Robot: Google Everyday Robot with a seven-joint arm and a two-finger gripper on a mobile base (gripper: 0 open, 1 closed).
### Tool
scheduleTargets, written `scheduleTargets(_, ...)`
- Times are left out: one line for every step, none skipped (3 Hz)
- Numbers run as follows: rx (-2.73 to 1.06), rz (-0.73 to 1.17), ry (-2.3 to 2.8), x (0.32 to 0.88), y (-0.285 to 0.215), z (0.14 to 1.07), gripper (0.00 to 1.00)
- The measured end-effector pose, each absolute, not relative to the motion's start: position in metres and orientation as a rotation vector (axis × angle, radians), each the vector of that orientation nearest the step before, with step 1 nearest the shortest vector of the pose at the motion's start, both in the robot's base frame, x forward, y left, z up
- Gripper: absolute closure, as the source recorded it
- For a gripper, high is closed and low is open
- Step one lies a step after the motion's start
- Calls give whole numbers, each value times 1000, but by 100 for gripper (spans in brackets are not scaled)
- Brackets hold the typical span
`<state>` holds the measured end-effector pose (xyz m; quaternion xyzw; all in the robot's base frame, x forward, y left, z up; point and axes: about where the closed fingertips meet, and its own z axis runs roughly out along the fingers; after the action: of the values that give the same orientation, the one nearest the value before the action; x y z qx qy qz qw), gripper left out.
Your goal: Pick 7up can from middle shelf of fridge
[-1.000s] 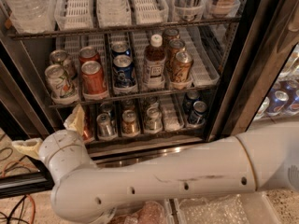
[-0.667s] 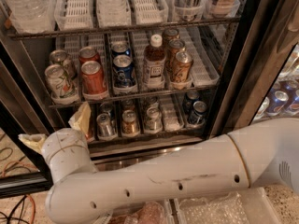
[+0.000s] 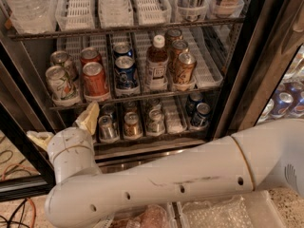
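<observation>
The pincer (image 3: 63,128) is held spread wide just below the 7up can (image 3: 60,82) — it should be raised and centred until the can is straddled.

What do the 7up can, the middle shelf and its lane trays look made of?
7up can: probably aluminium, glossy printed wall, bare silver top. Middle shelf: dark coated metal wire, judging by thin bars. Lane trays: clear slotted plastic, apparently. The gripper, open, sits lower left, below that shelf.

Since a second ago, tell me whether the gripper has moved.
Yes. The gripper, open below the 7up can, has shifted slightly right and up toward the middle shelf.
</observation>
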<state>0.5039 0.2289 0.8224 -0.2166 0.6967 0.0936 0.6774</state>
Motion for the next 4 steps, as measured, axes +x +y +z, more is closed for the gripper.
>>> scheduleTargets(-487, 241, 1543, 506, 236, 828, 0)
scheduleTargets(-492, 258, 1522, 508, 241, 831, 19)
scheduleTargets(-503, 266, 1508, 510, 248, 831, 36)
scheduleTargets(-513, 261, 1497, 519, 252, 831, 35)
